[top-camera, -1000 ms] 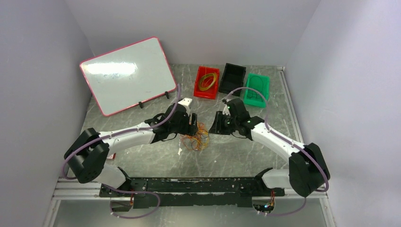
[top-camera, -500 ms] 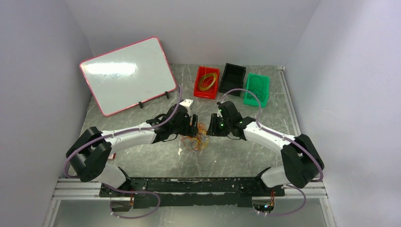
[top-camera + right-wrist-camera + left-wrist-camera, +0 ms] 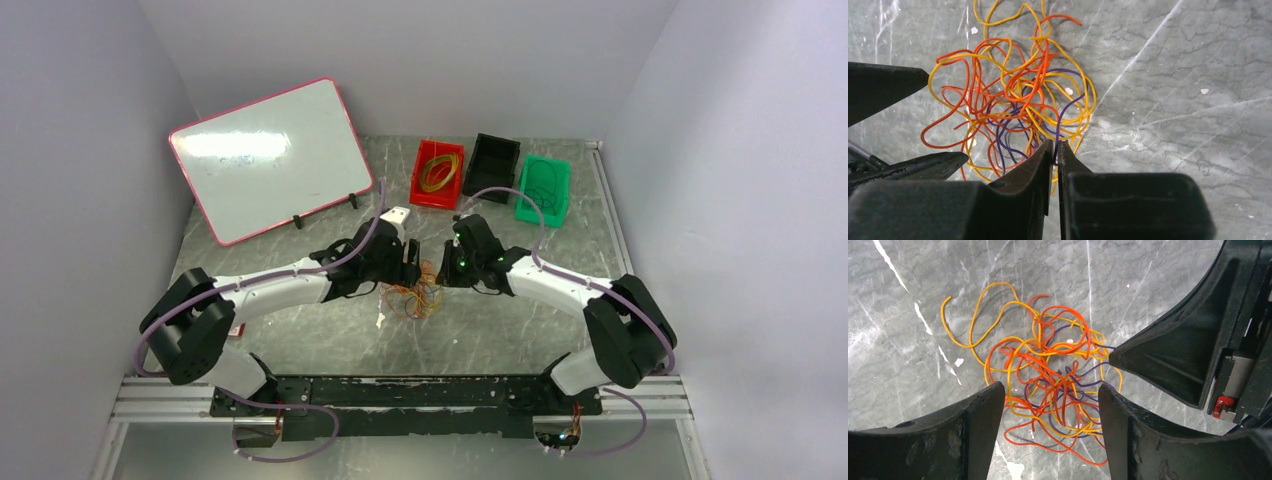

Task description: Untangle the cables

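At 10 o'clock from the tangle a pink-framed whiteboard (image 3: 260, 155) leans on its stand. My left claw (image 3: 1050, 395) hangs wide open over the grey marbled table (image 3: 300, 330), gripping nothing, with one finger on each side of the near edge of the cables (image 3: 1048, 365). They lie in one loose knot of yellow, orange-red and purple loops at the middle of the table, between my two claws. My right claw (image 3: 1054, 150) comes in from 3 o'clock, its fingers pressed almost together with only a sliver of gap. A purple strand runs into that gap at the tips, so it looks pinched there. Beyond the tangle, from 12 to 2 o'clock, stand a red bin (image 3: 420, 180) with yellow loops in it, a black bin (image 3: 478, 170) and a green bin (image 3: 560, 175) with a dark loop inside.
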Available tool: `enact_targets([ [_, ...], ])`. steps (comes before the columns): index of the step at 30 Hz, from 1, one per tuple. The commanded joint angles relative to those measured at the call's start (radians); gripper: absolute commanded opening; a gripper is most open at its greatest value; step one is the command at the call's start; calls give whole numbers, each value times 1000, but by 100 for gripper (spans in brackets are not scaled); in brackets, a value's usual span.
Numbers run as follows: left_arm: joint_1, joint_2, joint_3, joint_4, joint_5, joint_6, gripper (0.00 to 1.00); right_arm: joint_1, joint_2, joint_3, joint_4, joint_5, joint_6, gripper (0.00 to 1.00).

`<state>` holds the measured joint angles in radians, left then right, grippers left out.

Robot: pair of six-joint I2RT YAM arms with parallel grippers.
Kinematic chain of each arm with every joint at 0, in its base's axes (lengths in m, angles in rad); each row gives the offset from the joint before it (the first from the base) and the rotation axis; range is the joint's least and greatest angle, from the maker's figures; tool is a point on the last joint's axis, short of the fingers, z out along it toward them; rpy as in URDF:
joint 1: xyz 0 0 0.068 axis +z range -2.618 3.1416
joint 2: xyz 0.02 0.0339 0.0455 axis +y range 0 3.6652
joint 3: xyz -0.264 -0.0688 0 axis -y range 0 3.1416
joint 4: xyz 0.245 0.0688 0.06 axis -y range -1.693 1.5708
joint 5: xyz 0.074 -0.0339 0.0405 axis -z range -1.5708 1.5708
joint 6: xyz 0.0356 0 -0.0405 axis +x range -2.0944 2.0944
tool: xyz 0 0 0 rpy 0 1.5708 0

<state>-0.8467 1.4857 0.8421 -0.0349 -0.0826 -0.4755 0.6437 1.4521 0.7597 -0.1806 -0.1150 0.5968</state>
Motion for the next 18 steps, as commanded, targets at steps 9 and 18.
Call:
enact_targets([
  [9, -6, -30, -4, 0, -45, -26, 73, 38, -123, 103, -41, 74, -44, 0],
  [18, -5, -414, -230, 227, -184, 2, 96, 47, -185, 235, -46, -79, -48, 0],
])
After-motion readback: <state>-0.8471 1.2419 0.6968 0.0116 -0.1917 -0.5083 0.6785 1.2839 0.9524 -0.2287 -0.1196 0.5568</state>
